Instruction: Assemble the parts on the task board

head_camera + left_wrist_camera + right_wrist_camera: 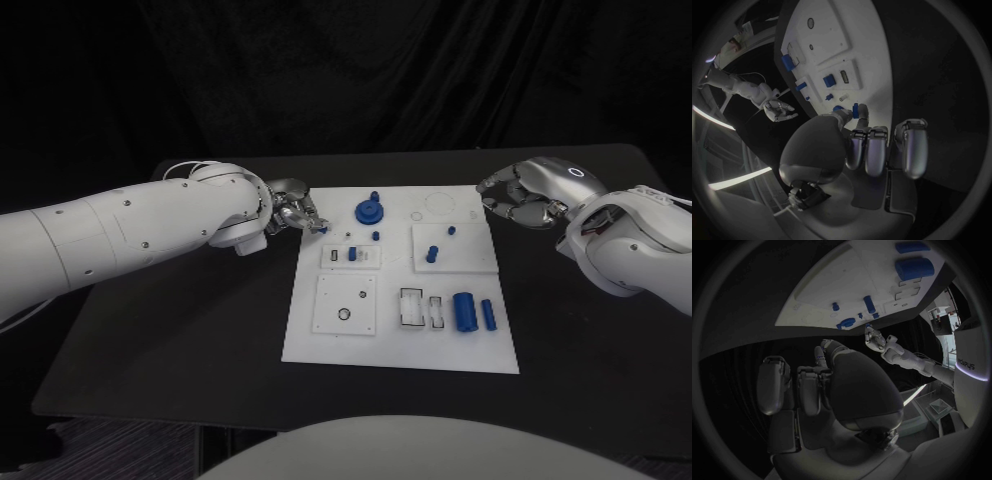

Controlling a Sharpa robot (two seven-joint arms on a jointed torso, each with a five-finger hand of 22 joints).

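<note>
The white task board [405, 340] lies in the middle of the black table. My left hand [293, 213] hovers at its far left corner and pinches a small blue peg [319, 230] between thumb and a finger; the left wrist view shows the peg [856, 110] at the fingertips. My right hand [519, 198] hangs beside the board's far right corner, fingers loosely bent and apart, nothing in them. On the board stand a round blue gear [371, 210], short blue pegs [431, 253] and two blue cylinders [464, 311].
A raised white plate with a dark round hole [346, 314] sits on the board's near left. Slots with pale inserts [415, 307] lie beside the cylinders. Bare black table [173, 330] surrounds the board on all sides.
</note>
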